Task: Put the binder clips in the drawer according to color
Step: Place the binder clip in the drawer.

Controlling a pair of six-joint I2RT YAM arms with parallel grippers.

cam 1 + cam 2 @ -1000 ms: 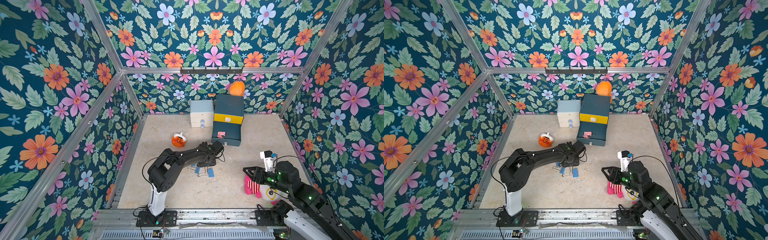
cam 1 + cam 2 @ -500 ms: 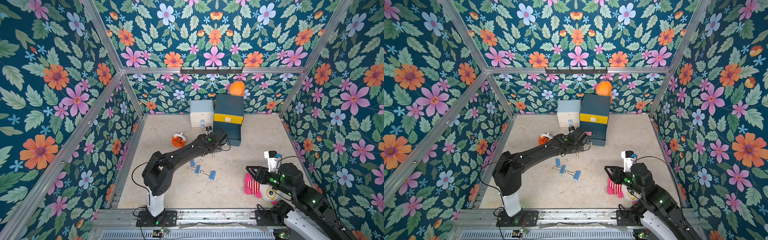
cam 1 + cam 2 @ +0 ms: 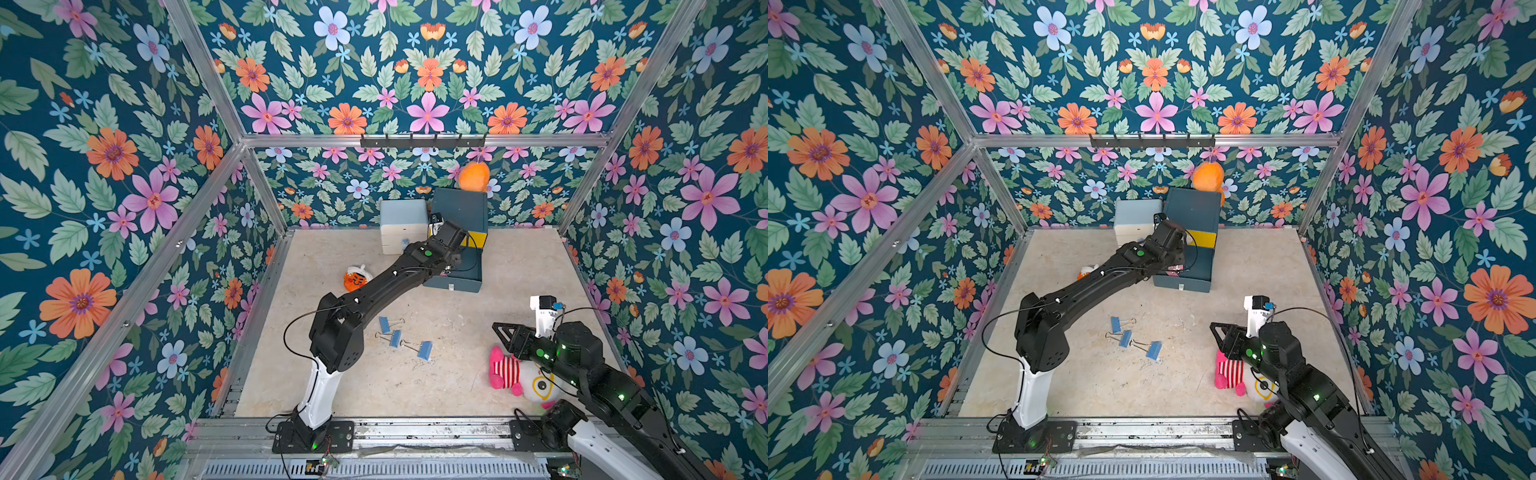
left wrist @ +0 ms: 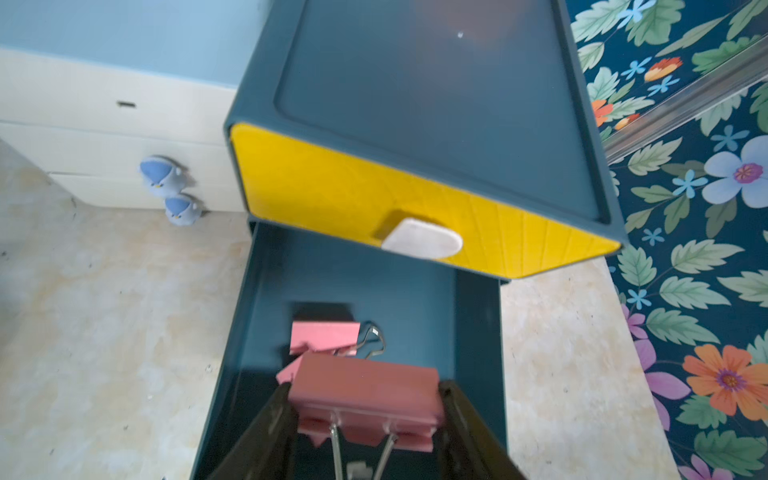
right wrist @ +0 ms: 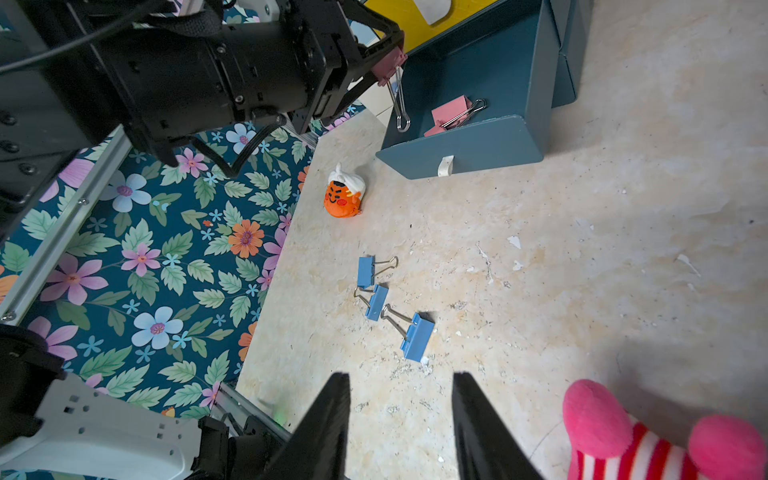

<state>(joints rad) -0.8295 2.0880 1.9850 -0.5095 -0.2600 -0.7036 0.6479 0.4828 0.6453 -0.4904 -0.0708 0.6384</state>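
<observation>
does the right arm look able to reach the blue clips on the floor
Probably yes: the right gripper is open and empty, the blue clips lie uncovered before it, left arm away over the drawer.

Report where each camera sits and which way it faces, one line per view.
Top views: high over the base end, looking down at the table; both show the left arm, right arm and three blue clips.
Left wrist: behind the left gripper, facing down into the open drawer; its fingers clamp a pink clip.
Right wrist: behind the open right gripper, facing across the table toward the blue clips and drawer.
Shared: both wrist views show the held pink clip.
</observation>
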